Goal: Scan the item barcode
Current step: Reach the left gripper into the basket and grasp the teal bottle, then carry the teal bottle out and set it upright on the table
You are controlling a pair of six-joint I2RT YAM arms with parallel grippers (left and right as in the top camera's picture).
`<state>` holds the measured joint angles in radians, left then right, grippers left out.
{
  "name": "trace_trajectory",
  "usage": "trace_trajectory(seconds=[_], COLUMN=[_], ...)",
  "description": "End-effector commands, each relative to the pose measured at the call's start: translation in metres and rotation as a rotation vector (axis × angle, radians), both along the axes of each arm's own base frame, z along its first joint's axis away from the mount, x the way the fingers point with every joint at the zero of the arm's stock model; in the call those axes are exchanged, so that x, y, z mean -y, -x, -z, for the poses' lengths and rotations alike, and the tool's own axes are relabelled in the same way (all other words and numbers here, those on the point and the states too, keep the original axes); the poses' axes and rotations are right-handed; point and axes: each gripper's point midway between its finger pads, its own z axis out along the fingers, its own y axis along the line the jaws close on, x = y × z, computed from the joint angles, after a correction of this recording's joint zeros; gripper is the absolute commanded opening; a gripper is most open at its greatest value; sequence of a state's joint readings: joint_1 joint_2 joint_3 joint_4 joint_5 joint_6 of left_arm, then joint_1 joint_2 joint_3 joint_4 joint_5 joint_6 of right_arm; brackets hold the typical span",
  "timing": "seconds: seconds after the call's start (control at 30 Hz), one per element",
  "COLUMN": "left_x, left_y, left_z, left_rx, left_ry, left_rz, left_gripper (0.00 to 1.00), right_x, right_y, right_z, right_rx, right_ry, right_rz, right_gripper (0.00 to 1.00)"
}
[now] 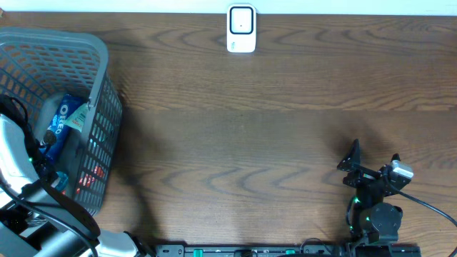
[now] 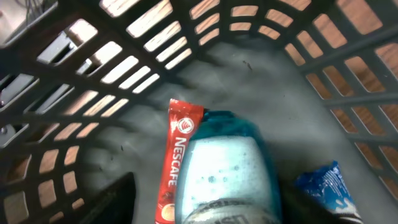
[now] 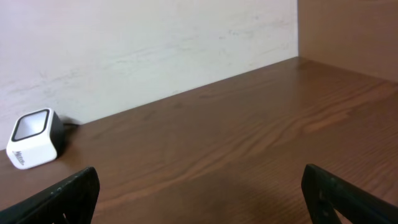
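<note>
In the basket, the pale blue bottle lies directly under my left jaws; I cannot tell their grip. The right jaws gape empty, well apart.

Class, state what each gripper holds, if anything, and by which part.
The right gripper holds nothing; its fingers stand open above the table. For the left gripper it cannot be told: its fingers flank a teal-topped item in the basket, contact unclear.

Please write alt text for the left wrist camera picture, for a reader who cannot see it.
Inside a grey mesh basket, a red Nescafe sachet lies beside a pale blue pack. A dark blue packet shows at the lower right.
</note>
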<state>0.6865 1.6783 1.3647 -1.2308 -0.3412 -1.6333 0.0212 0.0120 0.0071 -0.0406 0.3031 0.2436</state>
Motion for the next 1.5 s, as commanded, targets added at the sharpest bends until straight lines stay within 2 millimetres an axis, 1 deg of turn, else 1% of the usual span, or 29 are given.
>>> trace_trajectory(seconds=[0.0,0.07,0.1,0.17,0.27,0.37,0.47,0.6,0.63,0.67,0.7,0.8,0.83,0.87,1.0,1.07,1.13,1.23,1.33,1.43,1.47], left_x=[-0.001,-0.001,-0.001,-0.001,-0.004,-0.012,-0.023,-0.032,-0.032,-0.032,-0.031,-0.023,-0.016,-0.013,0.012,0.031,0.052,0.084,0.123,0.169,0.182], left_y=[0.004,0.004,0.004,0.004,0.0,-0.01,-0.023,-0.042,-0.046,-0.05,-0.053,-0.065,-0.073,-0.075,-0.092,-0.1,-0.107,-0.117,-0.132,-0.152,-0.158], left_z=[0.003,0.003,0.003,0.003,-0.001,-0.016,-0.041,-0.088,-0.1,-0.117,-0.127,-0.167,-0.186,-0.192,-0.239,-0.26,-0.276,-0.287,-0.29,-0.292,-0.293], left_rx=[-0.027,-0.029,-0.03,-0.031,-0.026,-0.004,0.039,0.14,0.17,0.213,0.24,0.365,0.431,0.454,0.636,0.728,0.81,0.877,0.905,0.936,0.943], left_ry=[0.01,0.012,0.013,0.015,0.013,-0.005,-0.051,-0.126,-0.142,-0.165,-0.177,-0.215,-0.226,-0.23,-0.248,-0.244,-0.228,-0.198,-0.153,-0.102,-0.093], left_rz=[0.016,0.02,0.022,0.033,0.077,0.144,0.219,0.31,0.322,0.335,0.345,0.416,0.465,0.484,0.628,0.702,0.767,0.861,0.979,1.123,1.163], left_gripper=[0.54,0.44,0.37,0.32,0.3,0.3,0.3,0.3,0.3,0.3,0.3,0.3,0.3,0.3,0.3,0.3,0.3,0.3,0.3,0.3,0.3], right_x=[-0.003,-0.003,-0.003,-0.003,-0.003,-0.003,-0.003,-0.003,-0.003,-0.003,-0.003,-0.003,-0.003,-0.003,-0.003,-0.003,-0.003,-0.003,-0.003,-0.003,-0.003], right_y=[0.0,0.0,0.0,0.0,0.0,0.0,0.0,0.0,0.0,0.0,0.0,0.0,0.0,0.0,0.0,0.0,0.0,0.0,0.0,0.0,0.0], right_z=[0.001,0.001,0.001,0.001,0.001,0.001,0.001,0.001,0.001,0.001,0.001,0.001,0.001,0.001,0.001,0.001,0.001,0.001,0.001,0.001,0.001], right_rx=[-0.004,-0.004,-0.004,-0.004,-0.004,-0.004,-0.004,-0.004,-0.004,-0.004,-0.004,-0.004,-0.004,-0.004,-0.004,-0.004,-0.004,-0.004,-0.004,-0.004,-0.004], right_ry=[0.013,0.012,0.013,0.013,0.013,0.013,0.013,0.013,0.013,0.013,0.013,0.013,0.013,0.013,0.013,0.013,0.013,0.013,0.013,0.013,0.013], right_rz=[-0.014,-0.014,-0.014,-0.014,-0.014,-0.014,-0.014,-0.014,-0.014,-0.014,-0.014,-0.014,-0.014,-0.014,-0.014,-0.014,-0.014,-0.014,-0.014,-0.014,-0.014], right_gripper=[0.99,0.99,0.99,0.99,0.99,0.99,0.99,0.99,0.99,0.99,0.99,0.99,0.99,0.99,0.99,0.99,0.99,0.99,0.99,0.99,0.99])
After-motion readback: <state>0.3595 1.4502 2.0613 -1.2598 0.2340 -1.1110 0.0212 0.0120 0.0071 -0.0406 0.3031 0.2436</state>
